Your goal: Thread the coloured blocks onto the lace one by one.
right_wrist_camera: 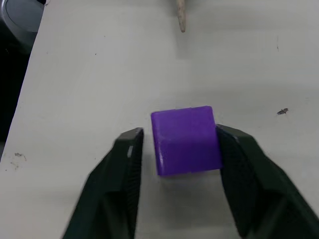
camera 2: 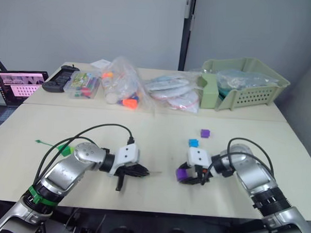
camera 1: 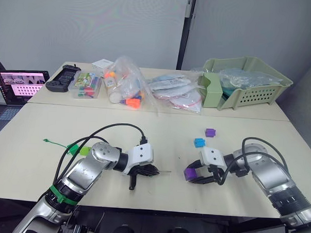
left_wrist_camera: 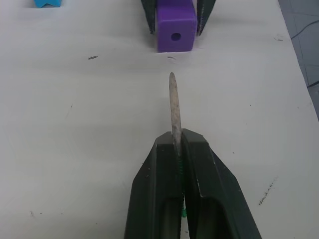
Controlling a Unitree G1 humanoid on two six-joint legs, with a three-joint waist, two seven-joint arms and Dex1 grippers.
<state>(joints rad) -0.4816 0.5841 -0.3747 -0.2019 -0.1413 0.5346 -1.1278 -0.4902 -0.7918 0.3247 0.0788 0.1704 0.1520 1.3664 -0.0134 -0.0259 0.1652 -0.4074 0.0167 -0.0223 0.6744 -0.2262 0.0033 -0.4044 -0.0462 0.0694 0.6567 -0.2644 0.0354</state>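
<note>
My left pincer [left_wrist_camera: 178, 149] is clamped on the lace [camera 1: 56, 142], its silvery tip [left_wrist_camera: 173, 99] aimed at the holed purple block [left_wrist_camera: 175, 27]. My right pincer [right_wrist_camera: 178, 144] brackets that block, one finger touching, a gap beside the other. Blue block [camera 1: 199, 142] and second purple block [camera 1: 210, 132] lie just beyond
</note>
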